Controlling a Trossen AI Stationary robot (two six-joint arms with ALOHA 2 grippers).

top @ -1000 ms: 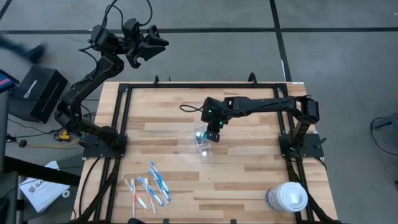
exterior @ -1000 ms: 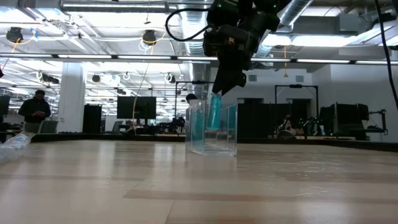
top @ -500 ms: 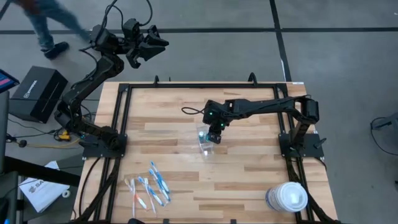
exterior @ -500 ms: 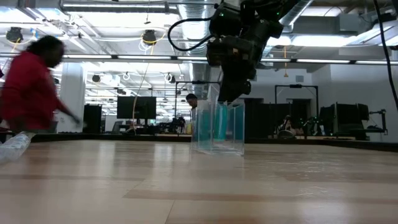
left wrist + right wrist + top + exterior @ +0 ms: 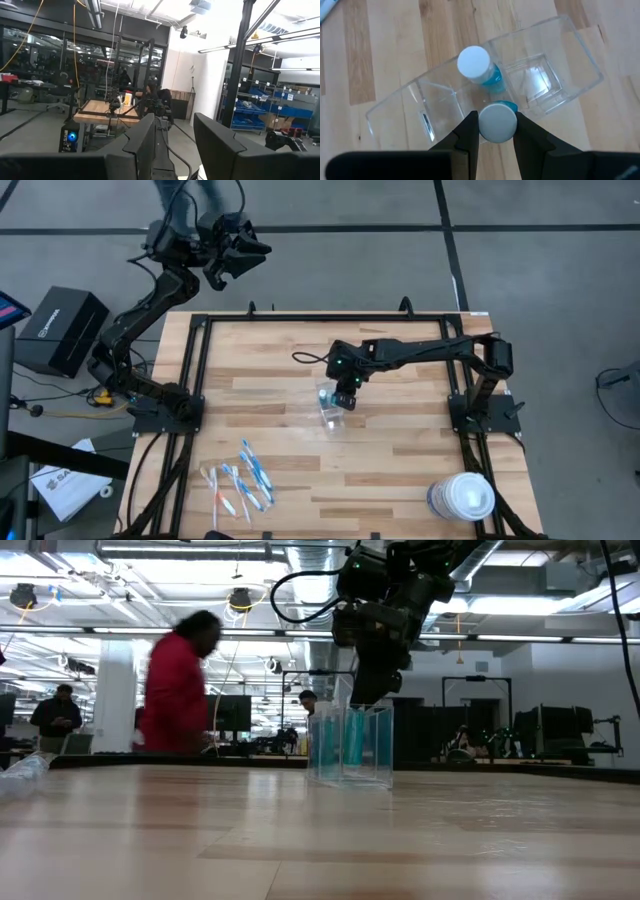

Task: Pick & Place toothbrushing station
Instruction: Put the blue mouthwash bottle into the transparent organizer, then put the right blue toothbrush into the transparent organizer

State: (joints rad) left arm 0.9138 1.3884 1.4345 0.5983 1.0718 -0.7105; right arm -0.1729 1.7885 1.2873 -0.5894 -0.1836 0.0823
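Note:
A small clear plastic cup (image 5: 328, 412) with compartments stands on its base on the wooden table near the middle; it also shows in the low view (image 5: 378, 748) and in the right wrist view (image 5: 550, 80). One teal tube with a white cap (image 5: 474, 62) stands upright in it. My right gripper (image 5: 343, 394) hangs over the cup, shut on a second teal tube (image 5: 354, 735) that reaches down into it. Several blue, white and orange toothbrushes (image 5: 240, 480) lie flat near the table's near left corner. My left gripper (image 5: 243, 252) is open and empty, raised beyond the table's far left corner. My right gripper pinches the second tube's round white cap (image 5: 487, 125), its top end, between its two fingers (image 5: 468, 131). The fingers come from above, pointing down. The tube stands about upright, its teal body (image 5: 508, 106) down inside the cup beside the first tube.
A big round white-lidded tub (image 5: 462, 498) stands at the near right corner. Black frame rails (image 5: 195, 370) run along the table's edges. Bare wood lies between the cup and the toothbrushes. A person in red (image 5: 178, 690) walks in the room behind the table.
My right gripper has gone down with the teal tube, which was higher and slanted and now stands lower and upright inside the cup. The cup has slid a little along the table. A person has walked across the room behind.

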